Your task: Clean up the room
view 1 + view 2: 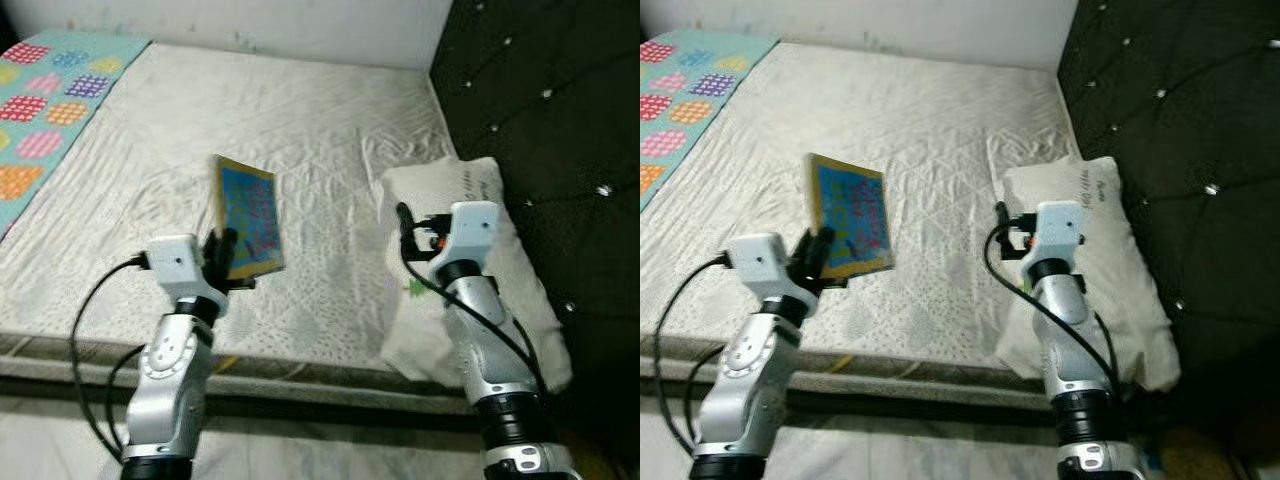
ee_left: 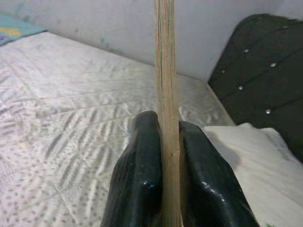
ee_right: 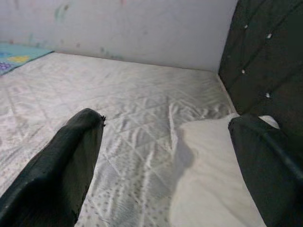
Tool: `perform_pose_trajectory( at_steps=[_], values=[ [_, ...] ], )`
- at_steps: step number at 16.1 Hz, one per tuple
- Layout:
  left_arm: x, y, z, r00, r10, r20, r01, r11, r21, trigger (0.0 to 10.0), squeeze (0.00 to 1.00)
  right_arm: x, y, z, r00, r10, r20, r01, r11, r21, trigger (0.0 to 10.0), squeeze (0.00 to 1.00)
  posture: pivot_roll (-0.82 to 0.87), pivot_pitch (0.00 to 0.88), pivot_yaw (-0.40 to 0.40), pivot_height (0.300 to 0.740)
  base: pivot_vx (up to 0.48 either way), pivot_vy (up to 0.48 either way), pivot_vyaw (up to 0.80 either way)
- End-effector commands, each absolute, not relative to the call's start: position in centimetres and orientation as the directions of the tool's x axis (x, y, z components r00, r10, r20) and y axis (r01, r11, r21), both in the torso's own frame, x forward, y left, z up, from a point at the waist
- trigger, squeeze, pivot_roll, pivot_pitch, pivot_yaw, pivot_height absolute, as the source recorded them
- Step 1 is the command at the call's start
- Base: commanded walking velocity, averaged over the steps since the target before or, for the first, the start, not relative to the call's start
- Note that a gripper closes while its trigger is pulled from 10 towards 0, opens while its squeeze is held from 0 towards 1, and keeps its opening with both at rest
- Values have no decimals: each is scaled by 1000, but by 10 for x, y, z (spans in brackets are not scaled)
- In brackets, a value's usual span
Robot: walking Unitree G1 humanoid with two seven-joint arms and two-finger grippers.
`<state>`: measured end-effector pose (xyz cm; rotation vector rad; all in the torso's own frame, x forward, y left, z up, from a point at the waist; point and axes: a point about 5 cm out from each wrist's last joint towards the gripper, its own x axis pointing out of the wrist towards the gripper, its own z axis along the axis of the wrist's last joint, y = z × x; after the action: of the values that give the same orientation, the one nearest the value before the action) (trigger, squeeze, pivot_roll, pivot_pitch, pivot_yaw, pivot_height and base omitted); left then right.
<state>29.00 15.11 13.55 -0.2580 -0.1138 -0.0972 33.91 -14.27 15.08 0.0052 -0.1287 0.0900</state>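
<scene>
Nearest the camera, the two silver arms rise from the lower edge toward the bed with its white quilted mattress (image 1: 300,130). At far left, a teal patterned blanket with coloured patches (image 1: 45,100) covers the mattress corner. The left gripper (image 1: 225,262), raised above the mattress near its front edge, has its fingers (image 2: 142,179) closed on the lower edge of a thin flat book with a blue illustrated cover and yellow border (image 1: 247,215), held upright and clear of the bed. Further right, the right gripper (image 1: 403,228) hovers over the near end of a white rectangular pillow (image 1: 500,290); its fingers (image 3: 61,165) are spread wide, holding nothing. At right stands a black tufted headboard with studs (image 1: 560,120)
</scene>
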Motion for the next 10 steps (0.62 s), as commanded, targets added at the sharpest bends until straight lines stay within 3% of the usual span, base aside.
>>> perform_pose_trajectory(
  at_steps=[1,5,10],
  values=[
    [291,139,145,978,-123,171,164,953,-253,10000,0,338,-153,150,990,61,128,-60,998,-11,10000,0,15,106,-56,740,289,0,0],
    [292,137,146,976,-128,176,172,949,-266,10000,0,339,-156,150,990,53,129,-52,999,-16,10000,0,15,104,-55,740,287,0,0],
    [290,138,141,982,-113,153,151,954,-260,10000,0,339,-157,150,989,62,131,-60,998,-25,10000,0,22,98,-60,740,0,0,0]
  ],
)
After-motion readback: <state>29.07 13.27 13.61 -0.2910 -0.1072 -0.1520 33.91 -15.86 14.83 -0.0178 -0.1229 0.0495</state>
